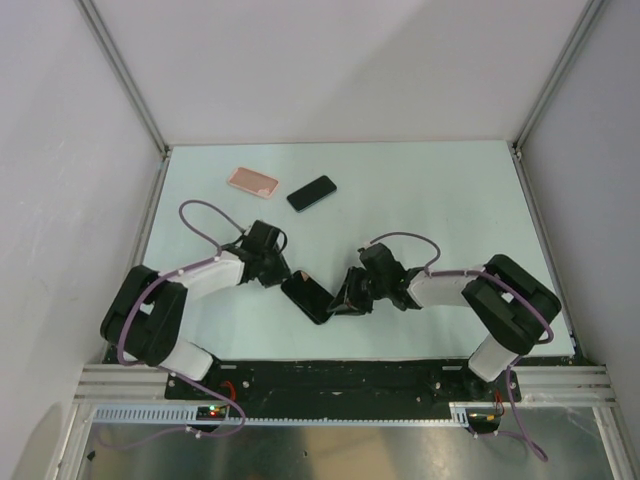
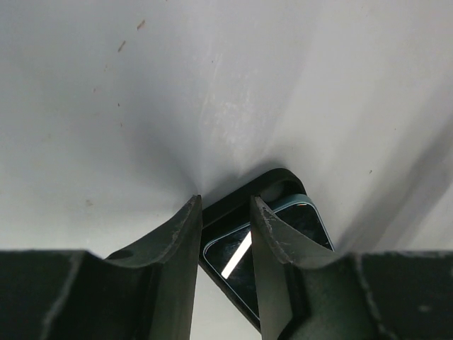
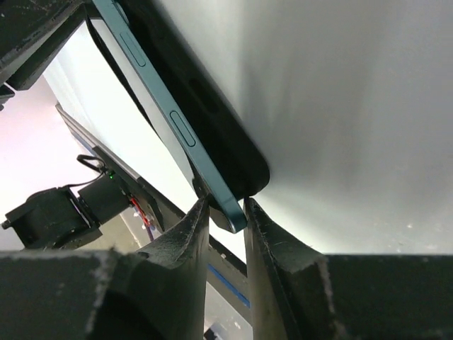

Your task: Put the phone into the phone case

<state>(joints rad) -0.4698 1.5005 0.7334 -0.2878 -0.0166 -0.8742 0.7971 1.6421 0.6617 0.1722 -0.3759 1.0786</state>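
Pinching phone [image 3: 170,117] corner, right fingers [image 3: 185,244]; left fingers [image 2: 180,241] narrow at its other end, grip unclear; phone case [image 1: 252,181] right under the phone

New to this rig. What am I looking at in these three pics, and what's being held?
Two robot arms are bolted at the near edge of a white table, each ending in a two-finger gripper. The wide picture comes from a fixed camera above and behind them. The other two come from cameras on the wrists, looking past each arm's own fingers. At the far side of the table lie a salmon-pink phone case and a black slab. Between the arms is a teal-edged phone backed by a black shell. The right gripper pinches the phone's corner. The left gripper straddles the other end; whether it actually grips is unclear.
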